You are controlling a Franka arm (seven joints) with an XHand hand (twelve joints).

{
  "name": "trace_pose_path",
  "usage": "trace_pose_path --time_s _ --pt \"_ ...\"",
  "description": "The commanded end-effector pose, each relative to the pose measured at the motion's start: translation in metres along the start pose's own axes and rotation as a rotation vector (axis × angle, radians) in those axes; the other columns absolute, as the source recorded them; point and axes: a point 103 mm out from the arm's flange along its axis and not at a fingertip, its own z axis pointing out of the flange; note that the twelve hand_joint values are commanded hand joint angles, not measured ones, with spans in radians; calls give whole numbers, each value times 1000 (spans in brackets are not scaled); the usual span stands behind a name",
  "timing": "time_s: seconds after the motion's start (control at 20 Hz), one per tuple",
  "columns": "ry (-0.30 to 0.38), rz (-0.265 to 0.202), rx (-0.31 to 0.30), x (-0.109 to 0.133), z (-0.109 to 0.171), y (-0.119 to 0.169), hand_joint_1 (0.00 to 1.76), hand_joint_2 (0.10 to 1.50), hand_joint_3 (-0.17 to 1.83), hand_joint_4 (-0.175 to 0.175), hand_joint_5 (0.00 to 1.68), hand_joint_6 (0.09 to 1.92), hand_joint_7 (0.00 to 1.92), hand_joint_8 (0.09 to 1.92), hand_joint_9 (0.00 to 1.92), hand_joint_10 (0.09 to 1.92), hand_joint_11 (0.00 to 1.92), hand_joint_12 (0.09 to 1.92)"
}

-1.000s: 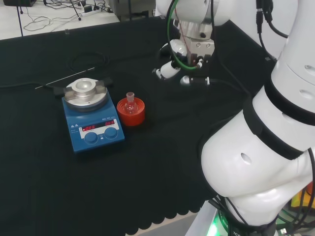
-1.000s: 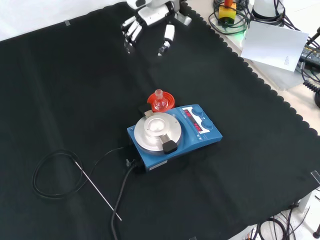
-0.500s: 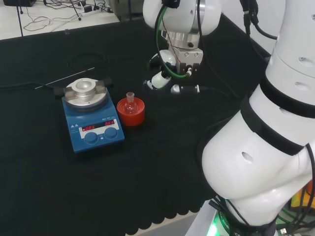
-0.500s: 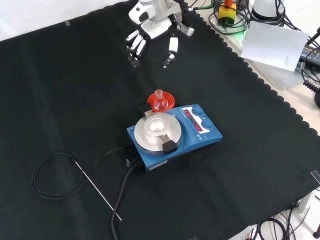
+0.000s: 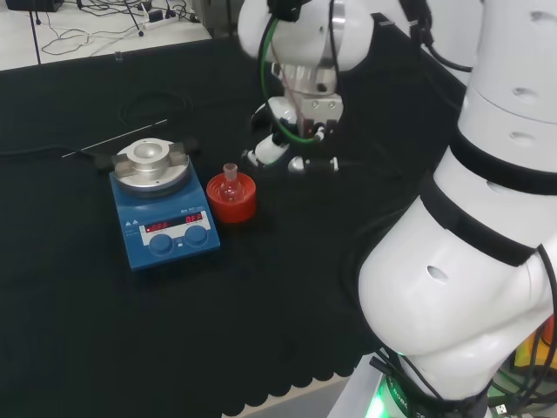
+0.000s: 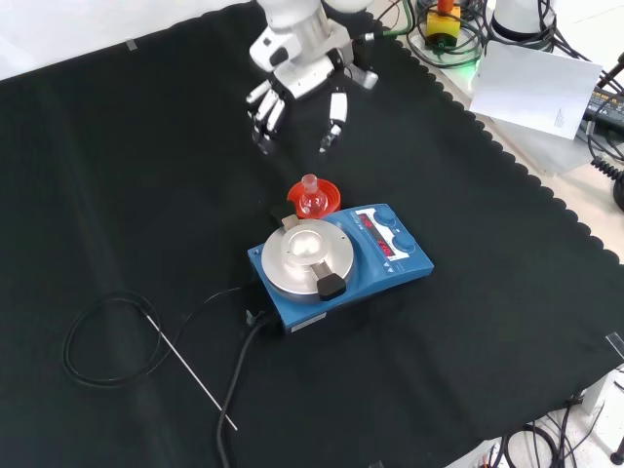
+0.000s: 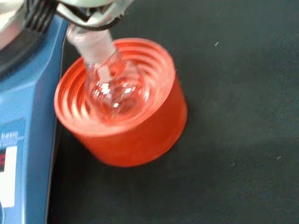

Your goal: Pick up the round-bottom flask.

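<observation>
Approach step, nothing grasped yet: the hand (image 6: 297, 97) hovers with fingers spread and released above the black cloth (image 6: 117, 175), toward the cloth's far edge in the front view and apart from the round-bottom flask (image 6: 311, 199). The flask sits neck-up in its red ribbed stand (image 6: 316, 198) near mid-cloth, stand right against the blue hotplate stirrer (image 6: 336, 261) (small clear glass, likely slippery). Next move, as I judge it: bring the hand down over the neck and close on it without tipping the stand.

No legible text, approx. none.
</observation>
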Motion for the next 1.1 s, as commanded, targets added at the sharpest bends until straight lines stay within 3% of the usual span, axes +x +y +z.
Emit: trace_pose_path --time_s 0.05,0.5,0.75,1.1 --pt "8 -45 37 18 23 14 879 637 576 -30 634 154 333 707 514 688 71 1429" --pt "-26 -56 5 31 29 14 915 610 596 -35 673 201 343 711 530 682 104 1418" --pt "-34 -62 -5 36 35 18 977 578 650 -42 626 507 346 713 548 666 142 1410" --pt "-29 -46 -19 30 37 26 992 569 677 -48 627 600 332 714 529 667 146 1408"
